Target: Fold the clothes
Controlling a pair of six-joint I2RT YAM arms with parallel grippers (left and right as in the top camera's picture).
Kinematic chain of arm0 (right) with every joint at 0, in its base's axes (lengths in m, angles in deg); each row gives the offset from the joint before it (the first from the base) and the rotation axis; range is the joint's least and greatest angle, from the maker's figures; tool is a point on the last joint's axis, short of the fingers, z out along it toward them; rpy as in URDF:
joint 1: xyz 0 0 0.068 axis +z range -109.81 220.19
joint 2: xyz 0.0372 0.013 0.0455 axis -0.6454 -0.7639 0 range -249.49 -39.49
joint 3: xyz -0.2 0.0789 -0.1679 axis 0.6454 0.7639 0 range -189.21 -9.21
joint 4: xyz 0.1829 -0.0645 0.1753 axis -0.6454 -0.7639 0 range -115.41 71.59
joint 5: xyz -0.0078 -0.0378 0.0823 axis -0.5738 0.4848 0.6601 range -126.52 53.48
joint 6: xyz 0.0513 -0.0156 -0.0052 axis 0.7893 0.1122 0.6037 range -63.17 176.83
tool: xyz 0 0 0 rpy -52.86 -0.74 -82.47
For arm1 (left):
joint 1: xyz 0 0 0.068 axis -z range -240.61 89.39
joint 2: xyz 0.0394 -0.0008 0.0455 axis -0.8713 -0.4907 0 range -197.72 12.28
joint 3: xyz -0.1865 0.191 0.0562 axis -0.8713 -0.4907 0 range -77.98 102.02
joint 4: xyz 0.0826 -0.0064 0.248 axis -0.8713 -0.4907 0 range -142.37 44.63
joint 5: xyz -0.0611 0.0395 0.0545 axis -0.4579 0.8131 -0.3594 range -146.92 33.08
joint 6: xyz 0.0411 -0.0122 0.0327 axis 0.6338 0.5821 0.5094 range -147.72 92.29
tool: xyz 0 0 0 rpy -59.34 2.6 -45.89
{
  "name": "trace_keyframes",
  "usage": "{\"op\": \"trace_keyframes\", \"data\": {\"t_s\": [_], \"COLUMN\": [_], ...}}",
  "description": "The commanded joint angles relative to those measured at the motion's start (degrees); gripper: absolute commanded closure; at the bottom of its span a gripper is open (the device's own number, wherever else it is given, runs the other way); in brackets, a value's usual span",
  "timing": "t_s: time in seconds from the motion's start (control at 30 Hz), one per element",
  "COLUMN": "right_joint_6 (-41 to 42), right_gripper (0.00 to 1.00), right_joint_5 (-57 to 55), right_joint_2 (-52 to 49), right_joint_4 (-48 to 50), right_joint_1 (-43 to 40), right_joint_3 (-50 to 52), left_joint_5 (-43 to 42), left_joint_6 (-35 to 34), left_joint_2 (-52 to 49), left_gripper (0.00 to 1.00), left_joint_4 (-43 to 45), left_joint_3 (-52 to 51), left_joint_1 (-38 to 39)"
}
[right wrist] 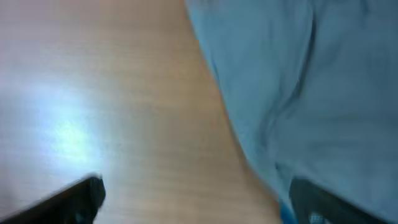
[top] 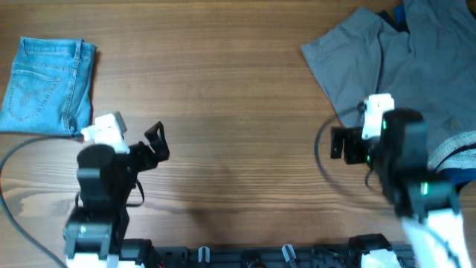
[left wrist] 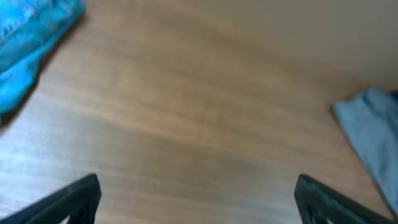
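Observation:
The grey clothes [top: 401, 63] lie crumpled at the far right of the table, with a paler band [top: 455, 147] near the right edge. They also show in the right wrist view [right wrist: 305, 93] and at the right edge of the left wrist view [left wrist: 373, 134]. My right gripper [top: 342, 145] is open and empty, just left of the clothes' near edge; in its wrist view [right wrist: 196, 199] its right finger is over the cloth edge. My left gripper [top: 158, 141] is open and empty above bare wood [left wrist: 196, 199].
Folded blue jeans [top: 48, 85] lie at the far left, also in the left wrist view [left wrist: 31, 37]. A dark blue item [top: 398, 15] peeks out under the grey clothes at the top. Arm cables loop by both grippers.

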Motion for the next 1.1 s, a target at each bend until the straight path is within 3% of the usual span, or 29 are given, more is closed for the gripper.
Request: {"op": "trace_keyframes", "data": {"t_s": [0.0, 0.07, 0.1, 0.13, 0.3, 0.53, 0.57, 0.63, 0.67, 0.7, 0.9, 1.0, 1.07], "right_joint_6": [-0.74, 2.40, 10.08, 12.55, 9.55, 8.85, 8.85, 8.83, 8.85, 8.85, 8.39, 4.02, 2.21], "right_gripper": [0.00, 0.00, 0.00, 0.00, 0.00, 0.01, 0.11, 0.53, 0.79, 0.92, 0.96, 0.96, 0.96], "right_joint_5": [-3.06, -7.69, -14.84, -17.44, -17.14, -19.06, -19.06, -19.30, -19.28, -19.28, -13.88, -6.75, 7.72], "right_joint_2": [-11.98, -16.63, -20.35, -22.56, -34.86, -45.72, -45.97, -45.97, -45.97, -45.97, -44.65, -42.14, -40.17], "right_joint_4": [-3.87, -3.89, -4.59, -5.35, -5.60, -5.29, -5.11, -5.14, -5.20, -5.35, -10.03, -21.11, -25.35], "right_joint_1": [-0.68, -0.83, -2.21, -3.26, -9.64, -10.43, -10.43, -10.60, -10.64, -10.64, -10.64, -10.62, -10.62], "right_joint_3": [-7.56, -7.32, -7.28, -7.28, -6.25, -6.23, -6.08, -6.03, -6.03, -6.03, -9.03, -20.79, -30.18], "left_joint_5": [-0.94, -0.92, -0.92, -0.92, -0.92, -0.92, -0.92, -0.92, -0.92, -0.92, -0.92, -0.92, -0.92], "left_joint_6": [-0.28, -0.28, -0.28, -0.28, -0.31, -0.28, -0.28, -0.28, -0.28, -0.28, -0.28, -0.28, -0.28], "left_joint_2": [-5.14, -6.25, -6.47, -6.45, -6.47, -6.47, -6.47, -6.47, -6.47, -6.47, -6.47, -6.47, -6.47], "left_gripper": [0.00, 0.00, 0.00, 0.00, 0.00, 0.00, 0.00, 0.00, 0.00, 0.00, 0.00, 0.00, 0.00], "left_joint_4": [-1.42, -1.36, -1.40, -1.55, -1.75, -1.55, -1.55, -1.55, -1.55, -1.55, -1.31, -0.81, -0.48], "left_joint_3": [3.69, 3.69, 3.69, 3.69, 3.69, 3.69, 3.69, 3.69, 3.69, 3.69, 3.69, 3.69, 3.69], "left_joint_1": [0.15, 0.15, 0.15, 0.15, 0.15, 0.15, 0.15, 0.15, 0.15, 0.15, 0.15, 0.15, 0.15]}}
